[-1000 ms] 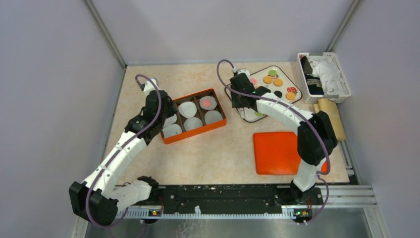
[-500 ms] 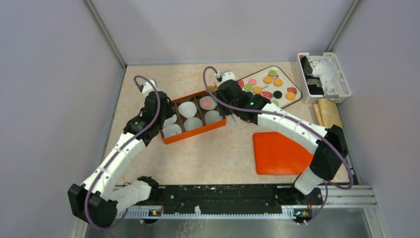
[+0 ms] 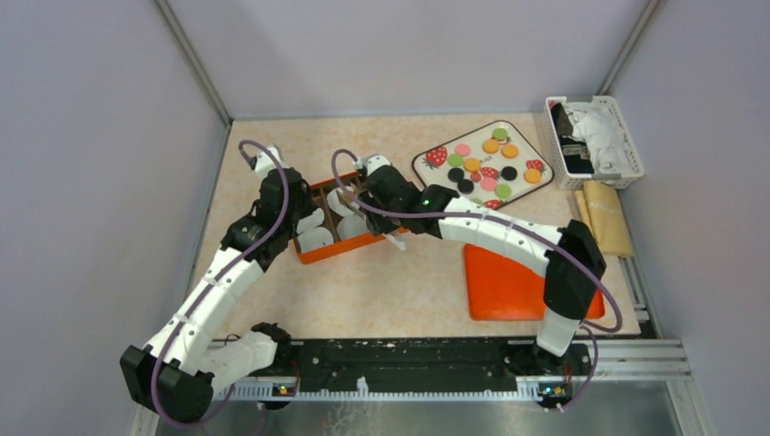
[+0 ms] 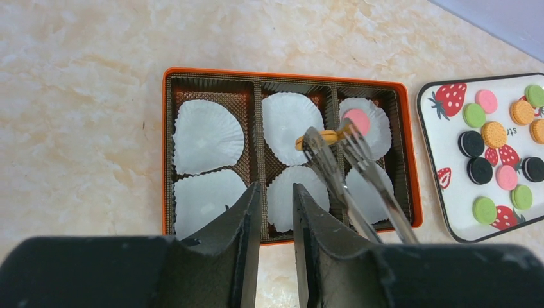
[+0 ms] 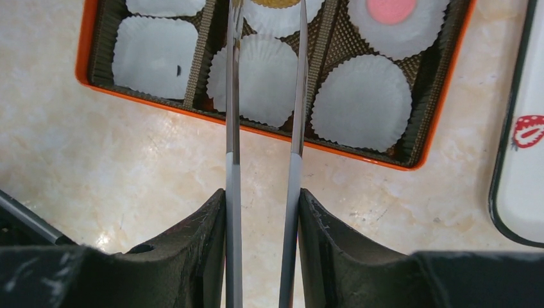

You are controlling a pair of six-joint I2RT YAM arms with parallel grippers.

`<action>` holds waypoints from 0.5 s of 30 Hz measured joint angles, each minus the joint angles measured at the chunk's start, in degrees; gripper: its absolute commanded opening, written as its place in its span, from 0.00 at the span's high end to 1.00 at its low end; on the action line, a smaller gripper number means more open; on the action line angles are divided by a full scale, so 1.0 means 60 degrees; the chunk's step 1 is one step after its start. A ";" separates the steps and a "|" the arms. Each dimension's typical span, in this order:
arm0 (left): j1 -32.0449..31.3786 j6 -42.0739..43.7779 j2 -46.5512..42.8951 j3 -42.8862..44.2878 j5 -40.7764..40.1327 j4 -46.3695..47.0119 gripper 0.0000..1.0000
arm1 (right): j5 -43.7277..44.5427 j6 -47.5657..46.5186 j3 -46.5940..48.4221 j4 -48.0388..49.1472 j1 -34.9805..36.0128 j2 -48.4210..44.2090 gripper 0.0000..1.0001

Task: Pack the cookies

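My right gripper (image 3: 377, 207) (image 5: 263, 192) is shut on metal tongs (image 5: 232, 96). The tongs pinch an orange cookie (image 4: 327, 136) above the middle back cup of the orange box (image 3: 350, 245) (image 4: 282, 73). One pink cookie (image 4: 357, 120) lies in the back right cup; the other white cups show empty. Several orange, green, pink and black cookies (image 3: 472, 165) lie on the strawberry tray (image 3: 427, 168) (image 4: 442, 147). My left gripper (image 3: 298, 211) (image 4: 277, 187) hovers at the box's left end, jaws a narrow gap apart and empty.
An orange lid (image 3: 508, 282) lies flat at the front right. A white basket (image 3: 595, 141) with cloth stands at the back right corner, with a beige roll (image 3: 604, 218) beside it. Walls close in the table on three sides.
My right arm has swung left from the strawberry tray to over the box, carrying the orange cookie in the tongs. My left arm has barely shifted.
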 measured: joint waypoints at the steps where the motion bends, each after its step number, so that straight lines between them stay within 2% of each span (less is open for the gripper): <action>1: 0.0000 0.0000 0.0000 0.0000 -0.0007 -0.0004 0.69 | -0.0047 0.0000 0.0080 -0.0015 0.0000 0.0222 0.84; 4: 0.0000 0.0004 -0.0004 0.0000 -0.0051 -0.0004 0.68 | -0.0171 -0.0004 0.0346 -0.0084 0.0000 0.0827 0.80; 8: 0.0011 0.0011 -0.0084 0.0000 -0.0182 -0.0018 0.66 | -0.0222 -0.0004 0.0590 -0.0193 0.0000 0.1271 0.62; 15: 0.0025 0.0076 -0.0182 0.0000 -0.0197 -0.0025 0.62 | -0.0029 -0.0011 0.0940 -0.0288 0.0000 0.1359 0.47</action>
